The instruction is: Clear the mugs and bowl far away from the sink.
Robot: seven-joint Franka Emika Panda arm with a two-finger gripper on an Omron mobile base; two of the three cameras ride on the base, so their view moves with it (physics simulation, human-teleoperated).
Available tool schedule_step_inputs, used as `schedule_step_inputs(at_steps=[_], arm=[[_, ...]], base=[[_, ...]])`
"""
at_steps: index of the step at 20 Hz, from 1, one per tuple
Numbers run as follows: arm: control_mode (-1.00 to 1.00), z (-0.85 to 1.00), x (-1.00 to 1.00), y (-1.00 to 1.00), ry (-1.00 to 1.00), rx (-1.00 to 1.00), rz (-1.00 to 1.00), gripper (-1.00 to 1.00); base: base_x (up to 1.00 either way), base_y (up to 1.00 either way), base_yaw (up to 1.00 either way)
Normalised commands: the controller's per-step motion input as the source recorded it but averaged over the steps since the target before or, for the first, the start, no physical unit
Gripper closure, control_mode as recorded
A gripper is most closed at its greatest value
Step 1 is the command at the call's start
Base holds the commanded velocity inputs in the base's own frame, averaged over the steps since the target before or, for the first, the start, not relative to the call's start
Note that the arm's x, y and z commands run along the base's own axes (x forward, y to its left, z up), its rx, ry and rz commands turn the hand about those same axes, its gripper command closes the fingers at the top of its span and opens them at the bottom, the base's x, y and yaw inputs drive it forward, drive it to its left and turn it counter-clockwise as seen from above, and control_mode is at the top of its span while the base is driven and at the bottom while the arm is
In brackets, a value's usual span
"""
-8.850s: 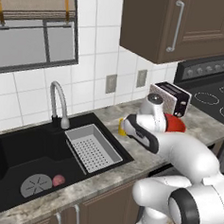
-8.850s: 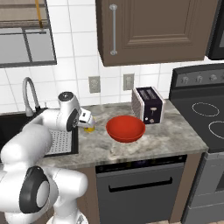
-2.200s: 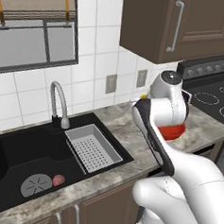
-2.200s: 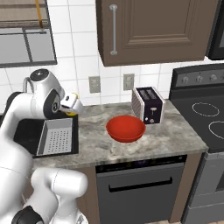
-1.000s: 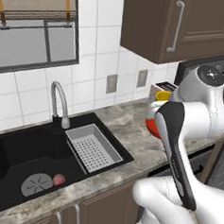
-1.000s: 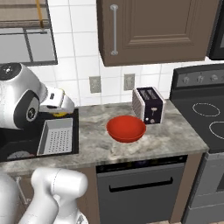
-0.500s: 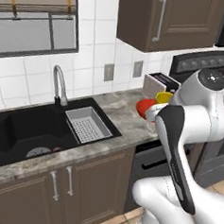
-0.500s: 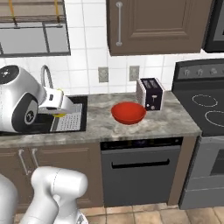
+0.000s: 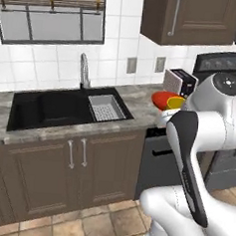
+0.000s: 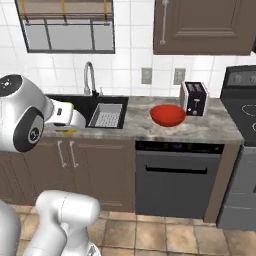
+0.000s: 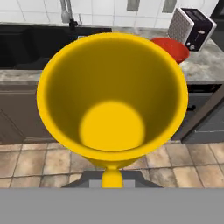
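Observation:
The plain yellow mug (image 11: 111,96) looms large in the hand view, mouth toward the camera, and my gripper (image 10: 66,126) is shut on it. The mug hangs in the air in front of the lower cabinets, clear of the counter; a sliver of it (image 10: 66,132) shows under my white hand. In the left base view the mug (image 9: 176,102) peeks out beside my arm. The red bowl (image 10: 168,114) sits on the counter between the sink (image 10: 75,106) and the toaster. The bowl (image 9: 160,97) is right of the sink (image 9: 60,108).
A grey perforated tray (image 10: 107,115) lies in the sink's right part, under the chrome tap (image 10: 90,77). A toaster (image 10: 195,98) stands by the wall, right of the bowl. A dishwasher (image 10: 177,175) is below, a stove (image 10: 245,110) at far right. Tiled floor (image 10: 150,230) lies before the cabinets.
The whole picture has shifted: the base has backed away from the counter, so cabinets and floor now show. The yellow mug stays in my gripper.

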Motion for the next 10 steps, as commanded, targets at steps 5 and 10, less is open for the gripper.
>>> schedule_step_inputs(at_steps=[5, 10], arm=[[1.0, 0.0, 0.0, 0.0, 0.0, 0.0, 0.0, 1.0], [1.0, 0.0, 0.0, 0.0, 0.0, 0.0, 0.0, 1.0]], base=[[0.0, 0.0, 0.91], [0.0, 0.0, 1.0]])
